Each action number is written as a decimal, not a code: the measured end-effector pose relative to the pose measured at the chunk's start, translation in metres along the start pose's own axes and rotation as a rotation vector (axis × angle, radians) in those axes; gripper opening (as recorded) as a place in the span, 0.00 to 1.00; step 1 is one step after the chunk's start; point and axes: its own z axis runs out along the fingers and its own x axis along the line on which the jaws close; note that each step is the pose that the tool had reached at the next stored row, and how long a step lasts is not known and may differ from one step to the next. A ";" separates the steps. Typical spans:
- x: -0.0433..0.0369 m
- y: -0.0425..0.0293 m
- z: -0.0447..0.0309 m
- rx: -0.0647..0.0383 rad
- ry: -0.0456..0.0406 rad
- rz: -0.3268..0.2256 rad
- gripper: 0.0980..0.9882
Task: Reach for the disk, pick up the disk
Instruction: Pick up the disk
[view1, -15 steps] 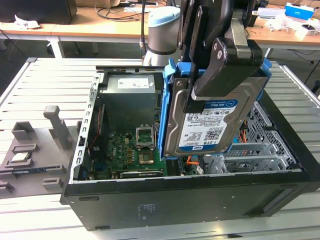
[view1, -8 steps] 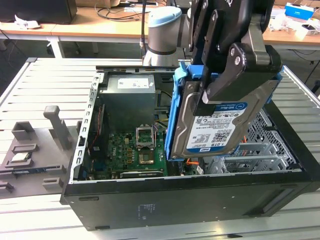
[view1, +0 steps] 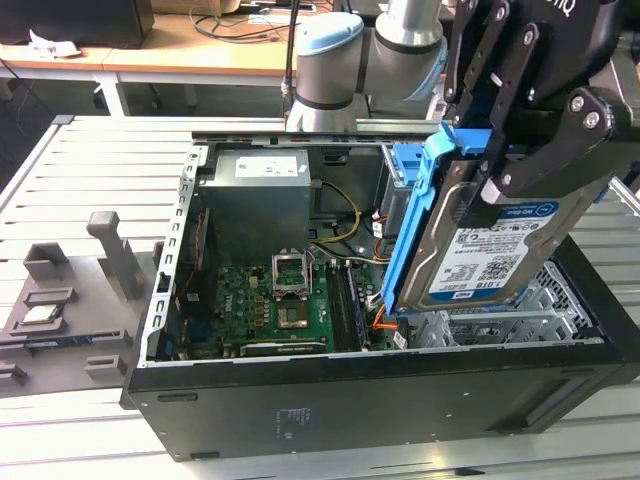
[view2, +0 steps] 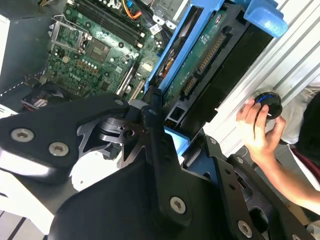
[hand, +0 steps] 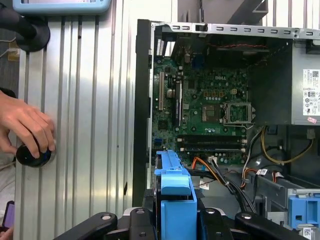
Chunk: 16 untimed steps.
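Note:
The disk, a silver hard drive with a white-and-blue label and a blue bracket along its edges, hangs tilted on edge above the open computer case. My black gripper is shut on its upper end, one finger on each face. The second wrist view shows the disk's green circuit-board side running away from the gripper. In the first wrist view the blue bracket of the disk stands up between the fingers of the gripper.
The case lies open on a slatted metal table, showing the motherboard, power supply and loose cables. A blue caddy sits in the drive cage. A person's hand rests on a black knob beside the case. Grey fixtures stand at the exterior view's left.

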 end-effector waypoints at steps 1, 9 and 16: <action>0.0001 -0.0026 -0.0001 0.000 0.0001 0.000 0.30; 0.0004 -0.0167 -0.0007 0.000 0.0000 0.000 0.30; 0.0007 -0.0253 -0.0010 0.000 0.0000 0.000 0.30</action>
